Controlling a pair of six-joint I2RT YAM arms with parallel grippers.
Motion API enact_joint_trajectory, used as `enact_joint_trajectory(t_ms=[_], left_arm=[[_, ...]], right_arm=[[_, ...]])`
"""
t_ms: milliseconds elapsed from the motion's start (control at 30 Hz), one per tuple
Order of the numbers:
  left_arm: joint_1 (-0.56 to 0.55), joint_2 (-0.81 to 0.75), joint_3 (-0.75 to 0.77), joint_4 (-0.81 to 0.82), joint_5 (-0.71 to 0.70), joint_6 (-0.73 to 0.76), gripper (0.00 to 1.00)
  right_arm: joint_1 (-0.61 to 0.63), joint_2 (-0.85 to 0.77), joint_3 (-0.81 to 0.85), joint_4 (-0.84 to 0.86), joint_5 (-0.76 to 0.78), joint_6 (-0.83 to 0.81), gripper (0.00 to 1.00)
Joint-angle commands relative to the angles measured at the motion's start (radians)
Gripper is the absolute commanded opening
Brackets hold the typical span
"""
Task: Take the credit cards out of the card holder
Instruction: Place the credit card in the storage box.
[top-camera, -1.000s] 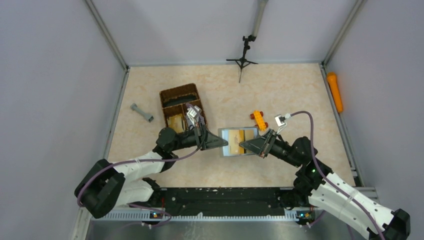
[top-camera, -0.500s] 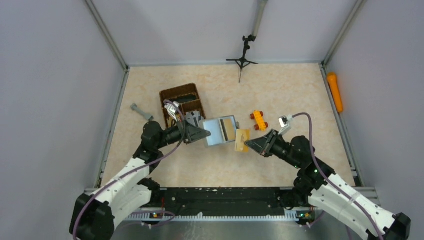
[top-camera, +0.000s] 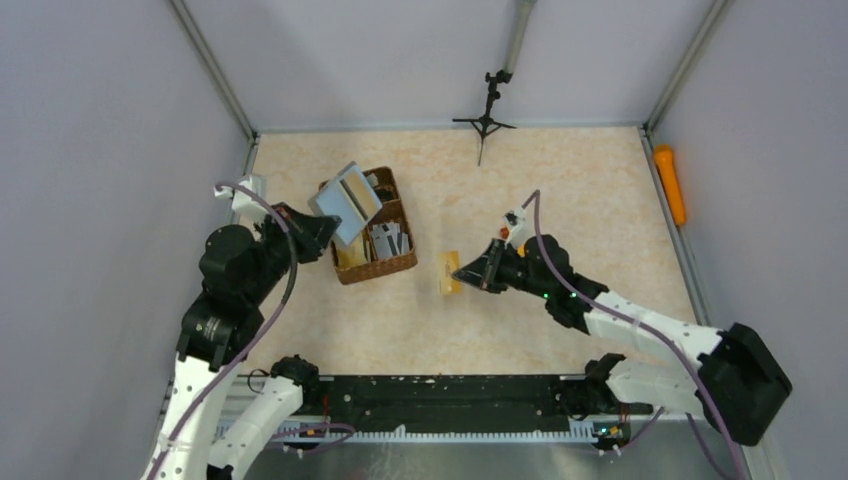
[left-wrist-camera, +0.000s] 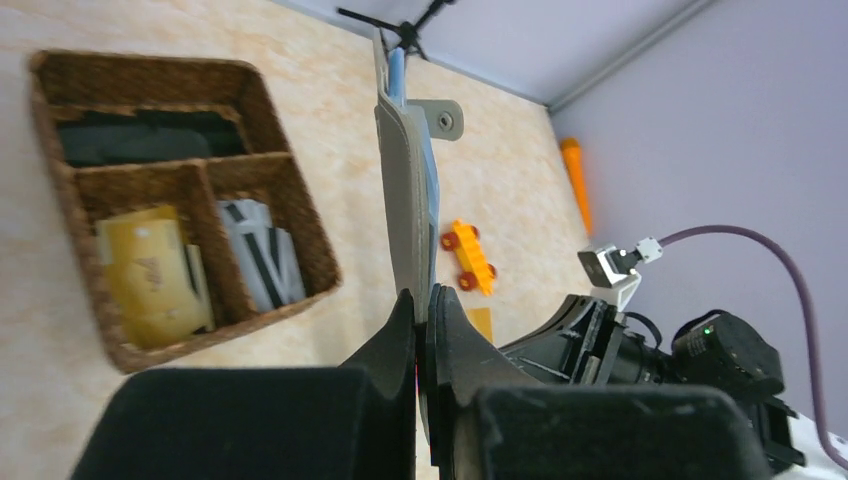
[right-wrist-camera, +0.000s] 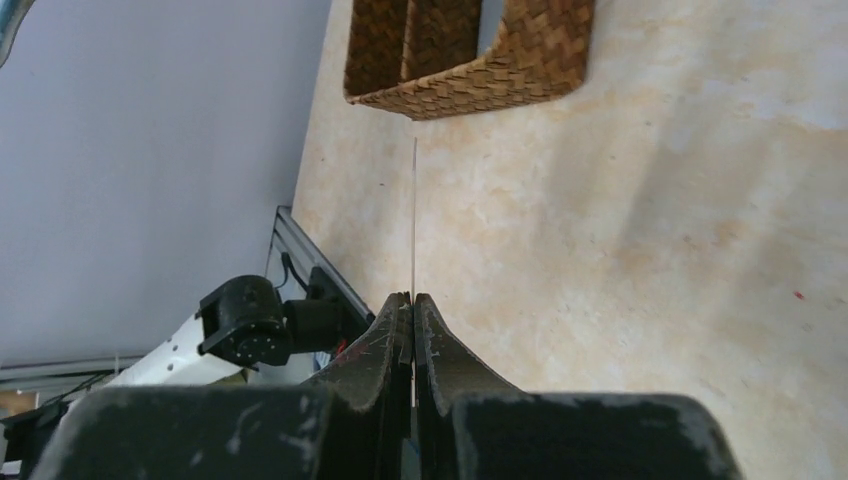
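My left gripper is shut on the card holder, an open grey case with tan pockets, held tilted above the wicker basket. In the left wrist view the holder stands edge-on out of the gripper. My right gripper is shut on one pale tan credit card, held above the table right of the basket. In the right wrist view the card is a thin edge-on line out of the gripper. More tan cards and grey cards lie in the basket's front compartments.
An orange toy brick with red wheels lies on the table behind the right arm. A small black tripod stands at the back wall. An orange cylinder lies along the right edge. The basket is ahead of the right gripper.
The right gripper drew a tan card out of the holder. The left arm swung left and back, lifting the holder from mid-table to above the basket. The right gripper moved left with the card.
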Motion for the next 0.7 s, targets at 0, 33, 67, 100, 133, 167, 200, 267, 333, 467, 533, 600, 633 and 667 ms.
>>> enact_joint_trajectory(t_ms=[0, 33, 67, 100, 133, 167, 200, 267, 333, 467, 533, 600, 633, 667], left_arm=[[0.003, 0.007, 0.088, -0.178, -0.208, 0.12, 0.0], [0.003, 0.004, 0.101, -0.178, -0.212, 0.125, 0.0], [0.003, 0.003, 0.113, -0.178, -0.213, 0.129, 0.0], [0.003, 0.004, 0.121, -0.178, -0.211, 0.133, 0.0], [0.003, 0.006, 0.131, -0.178, -0.208, 0.136, 0.0], [0.003, 0.007, 0.138, -0.178, -0.207, 0.138, 0.0], [0.003, 0.011, 0.144, -0.18, -0.207, 0.14, 0.0], [0.003, 0.015, 0.156, -0.185, -0.215, 0.146, 0.0], [0.004, 0.019, 0.171, -0.188, -0.228, 0.158, 0.0], [0.003, 0.027, 0.209, -0.2, -0.251, 0.185, 0.0], [0.003, 0.034, 0.235, -0.208, -0.261, 0.195, 0.0], [0.003, 0.041, 0.255, -0.218, -0.264, 0.203, 0.0], [0.003, 0.044, 0.265, -0.223, -0.266, 0.208, 0.0], [0.003, 0.046, 0.272, -0.226, -0.266, 0.21, 0.0]], right_arm=[[0.058, 0.167, 0.172, 0.198, 0.001, -0.018, 0.0], [0.076, 0.218, 0.206, 0.213, 0.006, -0.02, 0.0], [0.086, 0.264, 0.236, 0.229, 0.009, -0.021, 0.0], [0.097, 0.323, 0.268, 0.247, 0.01, -0.018, 0.0], [0.105, 0.369, 0.298, 0.268, 0.01, -0.013, 0.0], [0.111, 0.413, 0.328, 0.291, 0.009, -0.006, 0.0], [0.116, 0.451, 0.361, 0.305, 0.009, -0.002, 0.0], [0.125, 0.532, 0.425, 0.319, 0.012, 0.013, 0.0], [0.131, 0.604, 0.488, 0.333, 0.016, 0.019, 0.0], [0.149, 0.748, 0.616, 0.341, 0.017, 0.032, 0.0], [0.156, 0.818, 0.693, 0.324, 0.007, 0.03, 0.0], [0.161, 0.881, 0.753, 0.309, 0.003, 0.031, 0.0], [0.164, 0.908, 0.778, 0.305, 0.003, 0.033, 0.0], [0.166, 0.934, 0.801, 0.301, 0.002, 0.034, 0.0]])
